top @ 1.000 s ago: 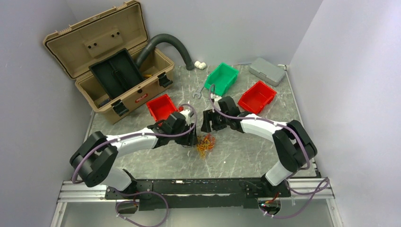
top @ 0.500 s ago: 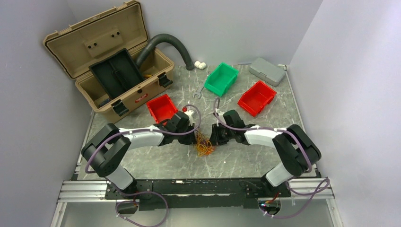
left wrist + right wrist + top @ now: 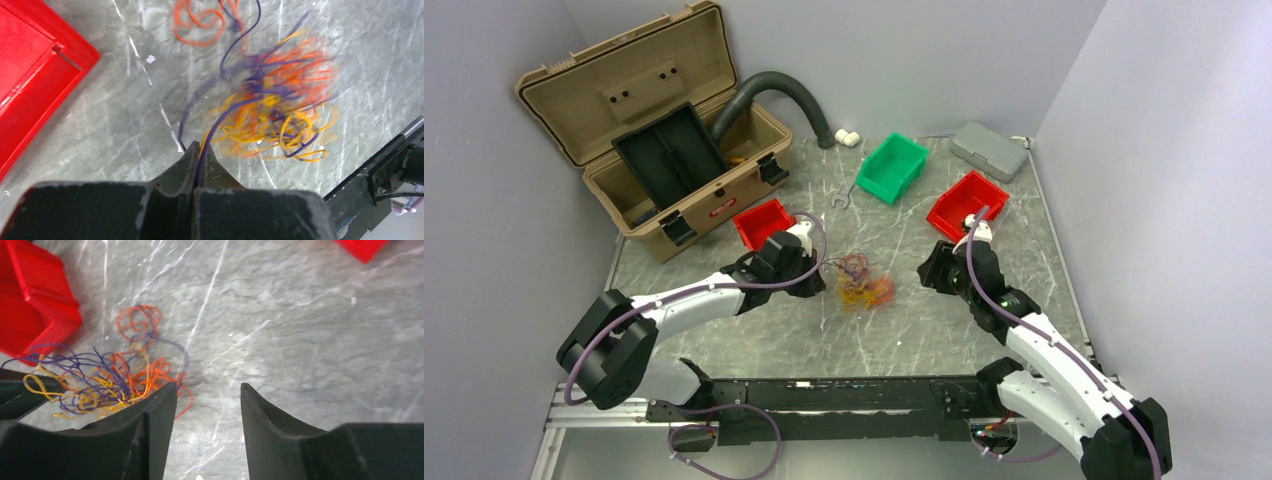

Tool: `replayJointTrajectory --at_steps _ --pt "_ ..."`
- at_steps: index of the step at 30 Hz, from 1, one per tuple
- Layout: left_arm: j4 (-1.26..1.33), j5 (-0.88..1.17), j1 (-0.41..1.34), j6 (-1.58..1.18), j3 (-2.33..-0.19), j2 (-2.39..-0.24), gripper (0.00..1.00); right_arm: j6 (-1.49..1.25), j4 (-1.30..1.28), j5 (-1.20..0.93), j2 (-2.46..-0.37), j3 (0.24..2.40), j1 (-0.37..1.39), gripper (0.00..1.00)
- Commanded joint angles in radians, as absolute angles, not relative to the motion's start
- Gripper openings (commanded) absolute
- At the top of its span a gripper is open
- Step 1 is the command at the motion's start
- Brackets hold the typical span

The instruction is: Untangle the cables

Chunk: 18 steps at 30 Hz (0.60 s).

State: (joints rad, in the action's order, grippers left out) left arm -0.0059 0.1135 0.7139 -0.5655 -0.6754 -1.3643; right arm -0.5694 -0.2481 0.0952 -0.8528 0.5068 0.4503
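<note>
- The cables [image 3: 866, 288] lie as a loose tangle of orange, yellow and purple strands on the tabletop [image 3: 944, 330], between the two hands and closer to the left one.
- The left hand [image 3: 196, 150] is clamped tight on a purple strand and a yellow one at the tangle's near-left edge (there may be more, but the closed fingertips hide it). The strands curve loosely from the fingertips into the clump.
- The right hand [image 3: 207, 390] is partly open with only bare tabletop between its fingers. The tangle sits off to its left, and a few orange strands reach its left finger (touching or merely passing behind it, I cannot tell).
- From above, the clump is drawn out roughly left to right, along the line joining the two hands, so a pull apart would likely run along that axis.
- With the left hand anchoring one end, the free right hand looks best placed to take the orange strands on the clump's right edge.
- One orange loop [image 3: 200, 22] lies apart on the far side, toward the small red bin [image 3: 762, 224].
</note>
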Motion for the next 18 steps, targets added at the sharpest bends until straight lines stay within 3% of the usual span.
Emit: replayJointTrajectory --at_steps 1,6,14,18 --pt "-0.026 0.112 0.699 -0.508 -0.676 -1.341 0.0 -0.539 -0.358 0.133 -0.828 0.511 0.439 0.61" --pt "-0.029 0.189 0.699 -0.451 -0.705 -1.341 0.03 -0.45 -0.303 -0.059 -0.866 0.533 0.439 0.77" --pt "-0.109 0.166 0.699 -0.463 -0.719 -1.26 0.53 -0.311 -0.146 -0.335 -1.126 0.669 0.447 0.78" --pt "-0.144 0.149 0.704 -0.462 -0.718 -1.225 0.67 -0.269 -0.069 -0.333 -1.246 0.723 0.497 0.78"
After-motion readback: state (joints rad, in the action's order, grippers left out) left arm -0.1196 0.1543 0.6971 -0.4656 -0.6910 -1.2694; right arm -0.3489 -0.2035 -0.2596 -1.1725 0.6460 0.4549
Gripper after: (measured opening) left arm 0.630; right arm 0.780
